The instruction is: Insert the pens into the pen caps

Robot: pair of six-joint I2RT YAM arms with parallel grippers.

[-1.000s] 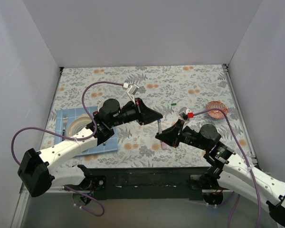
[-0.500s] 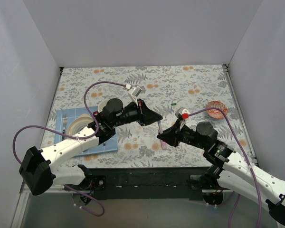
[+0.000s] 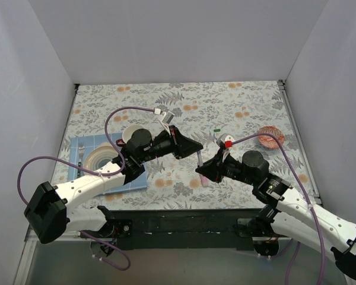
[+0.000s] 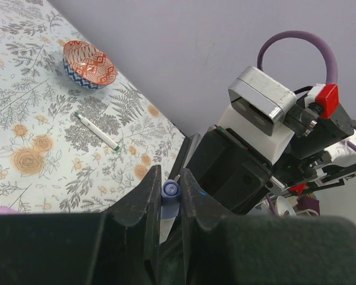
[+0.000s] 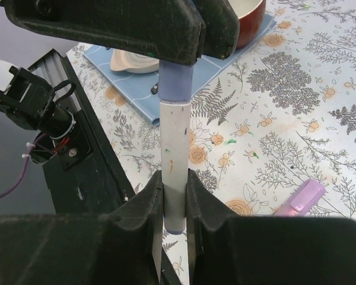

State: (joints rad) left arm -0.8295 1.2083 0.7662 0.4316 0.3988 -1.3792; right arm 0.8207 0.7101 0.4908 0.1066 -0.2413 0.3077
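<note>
Right gripper (image 5: 174, 184) clamped low on white pen (image 5: 175, 130); left gripper (image 4: 169, 181) pinched around purple cap (image 5: 176, 83); both probably light, stiff, slick plastic; best gripped mid-barrel, axes aligned.

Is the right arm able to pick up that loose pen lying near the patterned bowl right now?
Probably not yet. The loose pen lies in the open, nothing on it, but the right claw is shut on a white pen, whose purple cap the left claw grips.
</note>
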